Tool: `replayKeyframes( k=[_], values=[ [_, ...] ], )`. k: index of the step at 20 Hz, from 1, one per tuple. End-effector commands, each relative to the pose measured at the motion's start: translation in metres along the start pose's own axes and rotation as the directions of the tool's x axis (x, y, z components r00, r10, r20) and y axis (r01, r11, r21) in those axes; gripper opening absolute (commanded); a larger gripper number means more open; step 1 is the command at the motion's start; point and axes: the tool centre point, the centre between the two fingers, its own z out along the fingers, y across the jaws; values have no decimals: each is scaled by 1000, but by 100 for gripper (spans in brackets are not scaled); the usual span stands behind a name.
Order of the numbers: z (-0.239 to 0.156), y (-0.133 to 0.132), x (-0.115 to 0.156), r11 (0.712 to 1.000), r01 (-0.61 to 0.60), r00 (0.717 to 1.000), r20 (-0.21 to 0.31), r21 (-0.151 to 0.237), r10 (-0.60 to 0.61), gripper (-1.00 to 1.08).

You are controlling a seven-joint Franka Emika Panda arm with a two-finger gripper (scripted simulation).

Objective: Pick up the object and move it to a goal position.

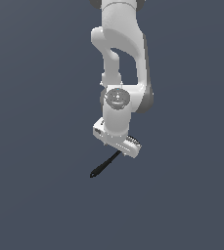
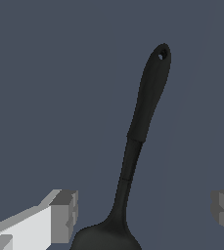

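While the spatula [image 2: 142, 122] lies flat on the dark grey floor [image 1: 35, 195], its blade end sits between the two fingertips in the wrist view and its handle runs away from the camera, ending in a rounded tip with a small hanging hole. Black all over; handle thickens toward the holed end, thin neck joins it to the blade. Only the top of the blade shows at the frame edge, so its full shape is cut off.

Exterior view: spatula [image 1: 103, 165] shows as a thin dark stick slanting down toward the exterior view's left, its far end under the hand. Blade hidden there by the hand.

Gripper [image 2: 145, 215] fingers are wide apart, one grey pad [image 2: 64, 215] on one side of the blade, the other pad at the opposite frame edge. Clear gap between each pad and the spatula; neither touches it. Nothing is clamped. Whether the pads reach floor level cannot be told.

In the exterior view the gripper [image 1: 121, 146] is mostly hidden by the white hand body, tilted, low over the spatula's blade end; the fingers themselves are barely visible there.

Arm [image 1: 121, 58] comes down from the top edge of the exterior view, white links with dark joint sections, wrist pointing down at the floor. Floor is plain, uniform, with no visible edges or corners to place against.
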Motion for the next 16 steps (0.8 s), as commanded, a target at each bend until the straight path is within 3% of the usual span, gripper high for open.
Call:
replayKeyframes(
  k=[1,8,16],
  values=[
    [8,-2,-1,998,-60,998,3,0,60,100],
    [24,-7,-3,985,-171,985,9,-2,171,100],
    [30,-8,-5,977,-214,977,11,-4,214,100]
  ],
)
